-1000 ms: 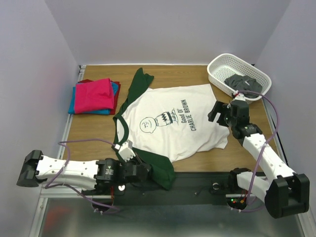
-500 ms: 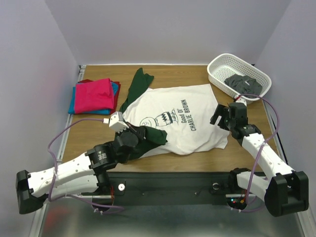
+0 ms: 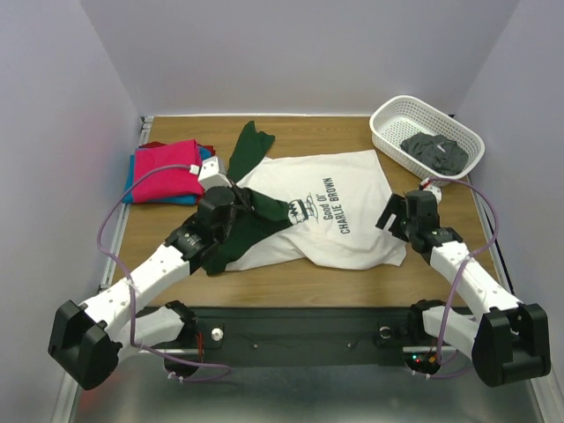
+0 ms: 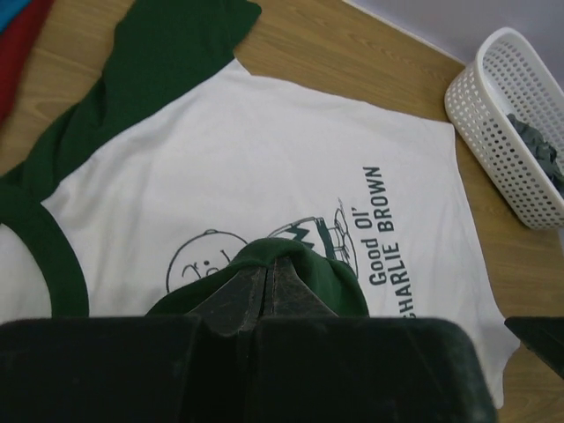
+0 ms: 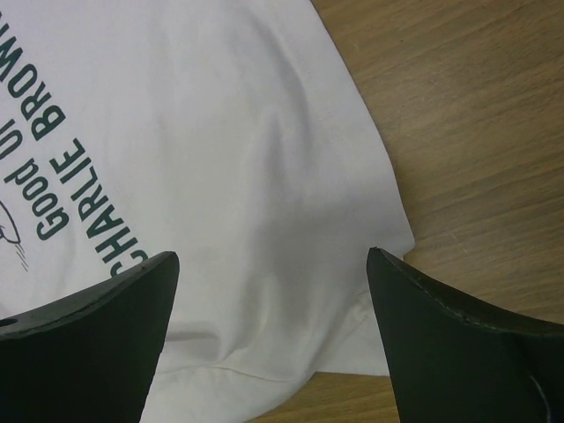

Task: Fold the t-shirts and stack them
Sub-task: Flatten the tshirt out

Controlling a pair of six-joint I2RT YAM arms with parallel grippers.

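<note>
A white t-shirt (image 3: 348, 216) (image 4: 264, 159) (image 5: 220, 132) with dark green sleeves and "Good Ol' Charlie Brown" print lies spread on the wooden table. My left gripper (image 3: 257, 210) (image 4: 270, 267) is shut on its near green sleeve (image 3: 251, 231) (image 4: 339, 280), holding it folded over the shirt's chest, across the cartoon face. The far green sleeve (image 3: 248, 148) lies flat, pointing away. My right gripper (image 3: 394, 214) (image 5: 273, 256) hovers open over the shirt's hem corner, nothing between its fingers. Folded t-shirts, magenta (image 3: 167, 169) on top of blue and red, are stacked at the far left.
A white lattice basket (image 3: 392, 119) (image 4: 498, 97) holding a dark grey cloth (image 3: 434, 150) stands at the far right corner. Bare wood (image 3: 291, 278) runs along the near edge. Grey walls close in the back and both sides.
My left arm has carried the green sleeve from the table's near edge up and over onto the shirt's chest. The right gripper has shifted slightly nearer over the hem and stays open.
</note>
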